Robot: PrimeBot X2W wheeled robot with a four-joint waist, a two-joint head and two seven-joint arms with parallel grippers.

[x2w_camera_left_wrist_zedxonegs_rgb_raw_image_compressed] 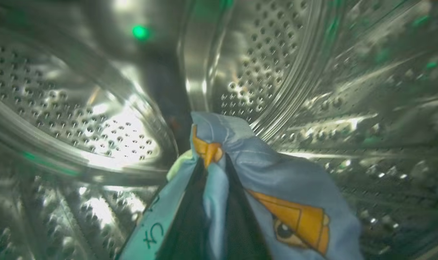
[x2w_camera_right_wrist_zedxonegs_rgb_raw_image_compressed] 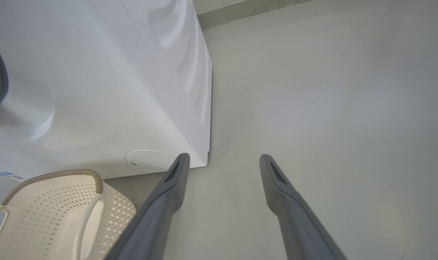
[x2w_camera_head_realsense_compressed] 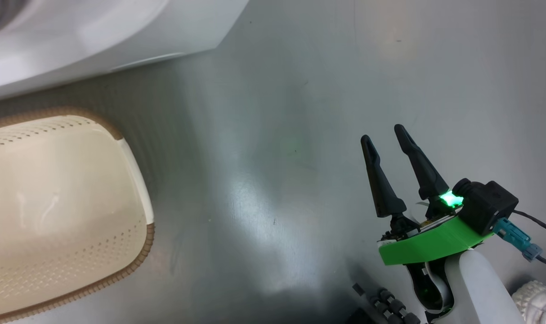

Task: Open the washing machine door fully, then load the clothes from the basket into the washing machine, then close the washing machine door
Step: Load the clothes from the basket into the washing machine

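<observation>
One cloth is gripped by the left end effector inside the drum; the right end effector is held open.
Soft blue fabric with an orange print is pinched between closed dark fingers, ringed by shiny perforated steel. Tapered right fingers are spread above the smooth grey floor. The cream basket, with perforated walls and a brown woven-look rim, is set on the floor just beside the boxy white washing machine, near its round flap.
</observation>
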